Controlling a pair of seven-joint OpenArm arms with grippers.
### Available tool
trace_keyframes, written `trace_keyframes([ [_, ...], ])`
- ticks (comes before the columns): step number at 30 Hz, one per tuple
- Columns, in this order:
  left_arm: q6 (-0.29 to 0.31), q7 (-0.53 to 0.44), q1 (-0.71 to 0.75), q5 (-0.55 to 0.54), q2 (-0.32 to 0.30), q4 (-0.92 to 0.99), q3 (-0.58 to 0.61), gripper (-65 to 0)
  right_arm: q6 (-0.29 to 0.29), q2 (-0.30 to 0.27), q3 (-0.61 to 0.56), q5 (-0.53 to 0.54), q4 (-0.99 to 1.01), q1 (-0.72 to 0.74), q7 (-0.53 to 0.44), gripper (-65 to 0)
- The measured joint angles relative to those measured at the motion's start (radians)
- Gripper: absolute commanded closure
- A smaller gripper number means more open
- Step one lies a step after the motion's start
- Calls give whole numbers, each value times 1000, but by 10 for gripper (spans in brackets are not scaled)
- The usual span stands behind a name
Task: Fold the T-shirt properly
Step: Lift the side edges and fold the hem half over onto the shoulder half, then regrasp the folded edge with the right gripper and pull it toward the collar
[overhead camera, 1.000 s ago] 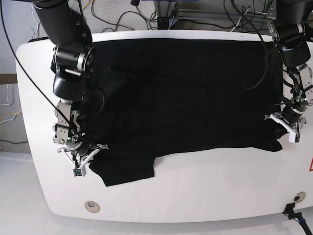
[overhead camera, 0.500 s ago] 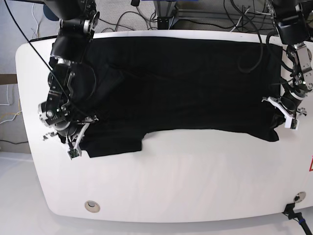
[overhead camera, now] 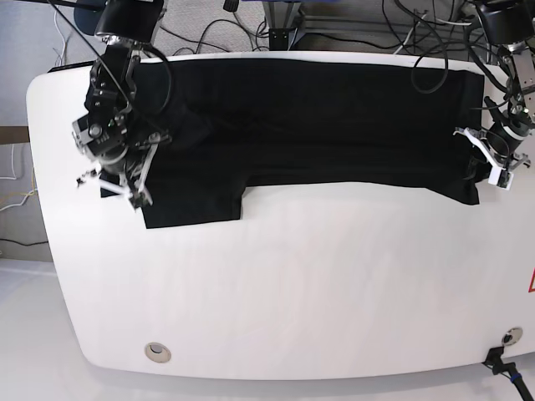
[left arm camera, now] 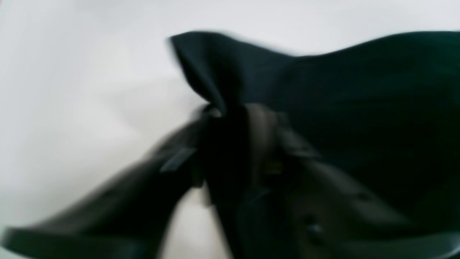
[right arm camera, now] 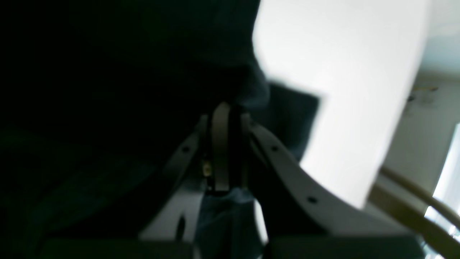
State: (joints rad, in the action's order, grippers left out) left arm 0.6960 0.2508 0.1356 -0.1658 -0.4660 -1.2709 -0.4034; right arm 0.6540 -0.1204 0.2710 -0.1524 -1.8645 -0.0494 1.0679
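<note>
Clenched on a pinch of black cloth, the right gripper [right arm camera: 228, 108] shows its two pale fingers pressed nearly together in the right wrist view, with fabric bunched at their tips and hanging below them. In the base view that gripper [overhead camera: 125, 188] sits at the sleeve end of the T-shirt [overhead camera: 318, 117], on the picture's left. For the left gripper [overhead camera: 493, 163], at the opposite end of the garment, the left wrist view is badly smeared: a peaked fold of cloth rises right at the fingers [left arm camera: 262, 136], but whether they are parted or gripping it I cannot tell.

That shirt lies as a long black band across the far half of the white table [overhead camera: 292, 284], its near edge running roughly straight, with one sleeve [overhead camera: 192, 205] jutting toward the near side as a squarish flap just beside the right gripper. The cloth looks soft, with shallow wrinkles near the sleeve. No print, brand or lettering can be made out on the fabric.

Near the table's front left corner is a small round fitting [overhead camera: 156, 352]. At the right edge a sliver of a red warning triangle [overhead camera: 531, 282] shows, its text unreadable. Cables [overhead camera: 276, 21] trail behind the table's far edge.
</note>
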Motion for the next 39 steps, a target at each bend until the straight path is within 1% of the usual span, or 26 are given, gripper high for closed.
trace_keyframes([
  [1,0,18,3,0,-5,2,-2,-336,-1,8,-1,-2,0,-18,0,-167],
  [3,1,77,3,0,-4,13,-2,-344,-1,26,-1,-1,16,-38,-2,-303],
  [4,2,101,2,1,-5,24,2,-345,0,28,-1,-1,35,-43,-2,-355],
  [6,8,113,3,8,-16,32,6,-345,0,28,0,-1,60,-49,2,-412],
  [7,8,116,2,8,-22,30,5,-345,1,28,0,-1,60,-48,2,-422],
  [9,5,129,5,14,-21,-4,-16,-345,1,23,1,-2,34,-49,2,-427],
  [11,12,121,8,8,-11,-87,-73,-345,0,13,3,-2,-27,-40,6,-427],
  [13,5,106,-3,2,-18,-140,-121,-345,0,-25,-5,3,-64,-7,-10,-427],
  [15,1,105,-8,-13,-23,-151,-147,-345,0,-29,1,-16,-58,47,14,-427],
  [18,4,128,5,-67,-13,-159,-159,-345,1,-21,-2,8,-25,129,-16,-427],
  [20,4,128,5,-84,-9,-183,-155,-345,4,-13,-3,18,60,189,-11,-427],
  [21,5,122,-1,-87,-8,-193,-151,-345,5,-2,0,1,101,219,-32,-427],
  [23,1,108,-3,-94,16,-203,-150,-345,-4,20,10,-6,202,278,-111,-427],
  [24,1,116,3,-89,32,-202,-148,-345,-6,23,8,4,270,307,-152,-427],
  [26,7,130,24,-80,49,-196,-143,-345,-2,40,7,2,396,354,-177,-426],
  [27,11,127,34,-83,48,-195,-141,-345,4,46,27,2,439,372,-207,-426],
  [28,9,124,45,-86,43,-196,-142,-345,-5,45,51,18,489,389,-245,-426],
  [30,0,127,53,-82,39,-196,-148,-345,-11,38,97,-17,588,415,-280,-426],
  [31,0,126,53,-83,40,-195,-148,-345,-20,33,116,-15,640,417,-302,-426],
  [33,4,122,50,-83,42,-195,-145,-345,-7,32,154,-1,685,409,-340,-426],
  [35,4,124,51,-83,42,-194,-145,-345,-9,31,171,-3,720,409,-363,-426],
  [37,2,123,53,-83,41,-192,-146,-345,-6,13,171,3,758,414,-386,-426],
  [39,2,124,51,-83,42,-192,-145,-345,-8,7,175,-1,780,412,-415,-426],
])
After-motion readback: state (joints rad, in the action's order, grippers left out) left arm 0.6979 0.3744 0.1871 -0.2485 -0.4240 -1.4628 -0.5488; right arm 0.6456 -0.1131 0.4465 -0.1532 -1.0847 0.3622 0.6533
